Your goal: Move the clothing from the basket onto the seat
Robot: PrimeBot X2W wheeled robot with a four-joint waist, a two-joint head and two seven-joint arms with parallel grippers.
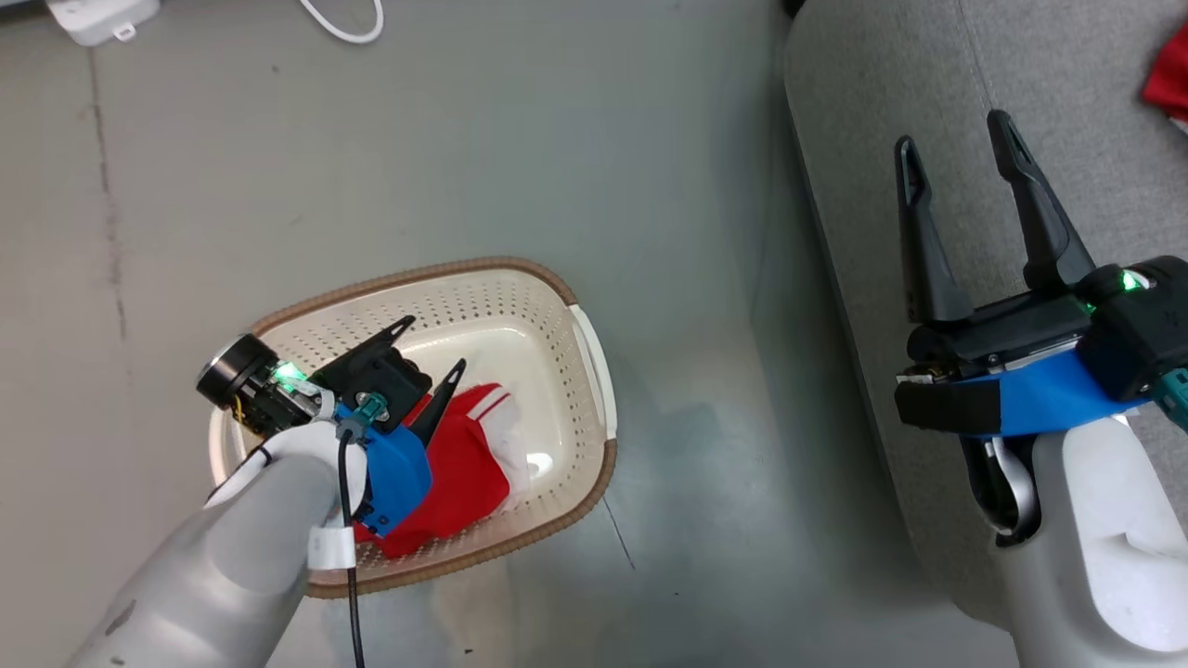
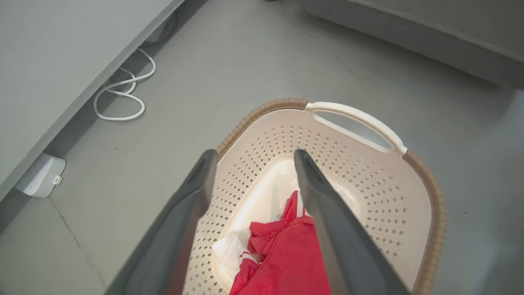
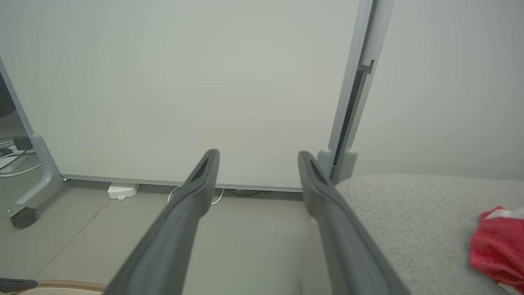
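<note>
Clothing split: one red garment (image 1: 464,473) lies in the basket (image 1: 483,301) on the floor (image 1: 464,139), a second red garment (image 1: 1168,79) on the seat (image 1: 882,111).
Over the basket the left gripper (image 1: 434,341) is held with fingers spread, nothing clamped; the right gripper (image 1: 951,130) is held above the seat edge, fingers likewise apart, empty.
</note>
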